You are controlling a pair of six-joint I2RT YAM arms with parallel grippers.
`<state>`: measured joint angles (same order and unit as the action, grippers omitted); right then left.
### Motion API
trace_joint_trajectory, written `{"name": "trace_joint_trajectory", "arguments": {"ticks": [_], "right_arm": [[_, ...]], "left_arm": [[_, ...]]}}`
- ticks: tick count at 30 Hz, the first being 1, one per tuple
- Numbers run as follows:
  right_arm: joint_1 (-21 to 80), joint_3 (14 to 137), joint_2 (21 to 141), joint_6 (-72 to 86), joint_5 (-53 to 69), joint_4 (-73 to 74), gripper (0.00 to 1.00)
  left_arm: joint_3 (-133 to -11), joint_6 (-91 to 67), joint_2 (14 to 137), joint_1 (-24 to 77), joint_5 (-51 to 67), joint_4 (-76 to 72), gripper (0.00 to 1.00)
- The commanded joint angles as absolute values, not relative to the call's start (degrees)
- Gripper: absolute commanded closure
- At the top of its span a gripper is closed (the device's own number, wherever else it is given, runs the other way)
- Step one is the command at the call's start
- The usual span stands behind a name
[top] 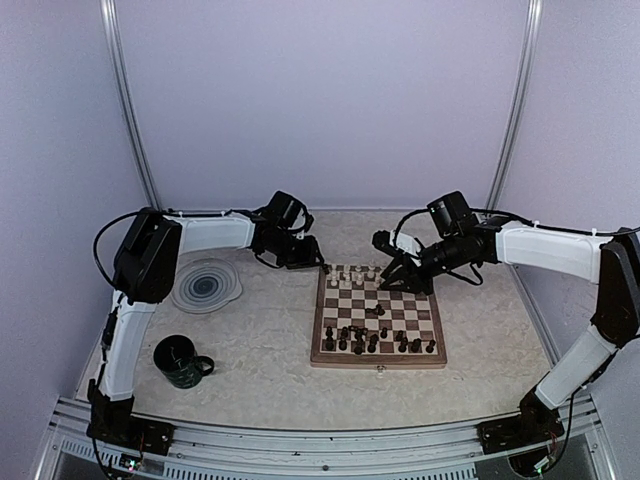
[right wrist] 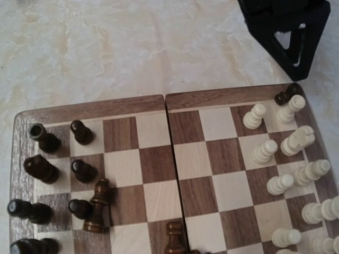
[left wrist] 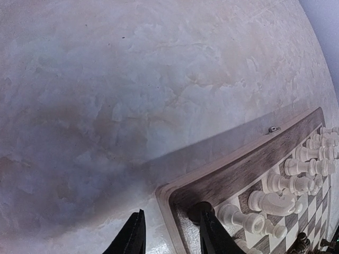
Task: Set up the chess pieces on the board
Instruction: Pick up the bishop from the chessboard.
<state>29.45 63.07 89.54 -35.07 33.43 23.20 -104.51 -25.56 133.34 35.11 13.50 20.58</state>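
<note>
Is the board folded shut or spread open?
Spread open: the board lies flat on the table, its centre seam showing, with pieces standing on both halves.

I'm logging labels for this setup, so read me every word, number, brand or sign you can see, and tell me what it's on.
No readable text anywhere.
The board has no letters or numbers on its rim.
The mug and the plate show no print.
Any marking on the arm bases is too small to read.

Board [top: 378,362] centre mostly free, few strays. Dark pieces [top: 372,342] crowd near rows, cream pieces [right wrist: 296,140] far rows. Left gripper [left wrist: 170,238] at far-left corner. Mug [top: 180,362], plate [top: 206,285] well left.
</note>
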Motion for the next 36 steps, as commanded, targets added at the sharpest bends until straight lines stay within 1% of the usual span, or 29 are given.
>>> {"name": "trace_joint_trajectory", "arguments": {"ticks": [1,13,19,23,25,30,32,36], "right_arm": [[28.9,62.3,88.3,-35.6,33.1,22.5,0.72],[28.9,62.2,88.7,-35.7,33.4,22.6,0.71],[28.9,62.3,88.9,-35.6,33.4,22.7,0.71],[28.9,62.2,89.0,-35.6,33.4,22.7,0.71],[28.9,62.3,89.0,-35.6,33.5,22.7,0.71],[28.8,62.3,89.3,-35.6,33.7,22.8,0.71],[28.8,62.4,89.4,-35.6,33.7,22.9,0.71],[28.9,62.4,89.5,-35.6,33.7,22.9,0.71]], "left_arm": [[-106.2,-28.6,135.1,35.5,14.6,17.0,0.63],[-107.5,-29.8,137.3,35.7,13.9,16.2,0.63],[-102.2,-29.9,132.7,35.6,13.1,11.7,0.64],[-95.8,-30.3,128.1,35.4,12.9,6.5,0.64],[-93.0,-30.7,125.9,35.2,13.2,4.6,0.67],[-87.0,-34.6,122.2,34.3,18.6,-1.0,0.69],[-86.6,-35.9,122.3,34.2,20.6,-2.5,0.7],[-87.2,-37.6,123.8,34.2,22.9,-3.7,0.75]]}}
